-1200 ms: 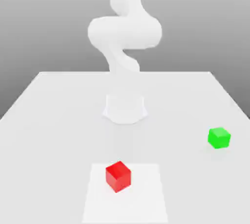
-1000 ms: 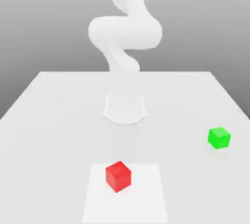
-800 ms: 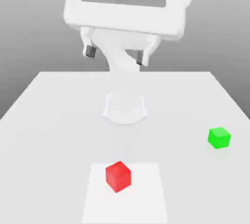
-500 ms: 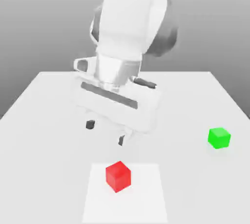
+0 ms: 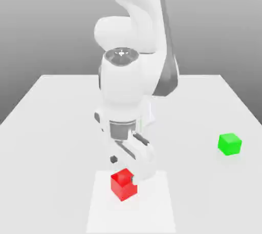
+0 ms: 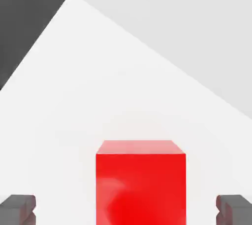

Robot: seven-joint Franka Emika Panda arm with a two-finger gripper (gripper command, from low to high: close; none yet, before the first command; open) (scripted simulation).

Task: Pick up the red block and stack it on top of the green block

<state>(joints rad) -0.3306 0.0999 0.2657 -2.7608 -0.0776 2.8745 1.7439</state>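
The red block (image 5: 124,185) sits on a lighter white square patch (image 5: 153,207) near the table's front edge. My gripper (image 5: 124,169) hangs just above and behind it, open, with one dark fingertip (image 5: 113,159) up to the exterior view's left and the other (image 5: 134,178) touching or nearly touching the block's upper right edge. In the hand view the red block (image 6: 141,182) lies between the two spread fingertips (image 6: 18,209), with wide gaps on both sides. The green block (image 5: 229,144) rests alone on the table at the exterior view's right.
The white tabletop (image 5: 56,125) stretches wide around both blocks. My own arm (image 5: 128,90) rises over the table's middle, hiding the base behind it. In the hand view the table's edge (image 6: 44,32) gives way to dark floor.
The arm has swung down from high above the table to the red block, and the hand has turned. Both blocks stay where they were.
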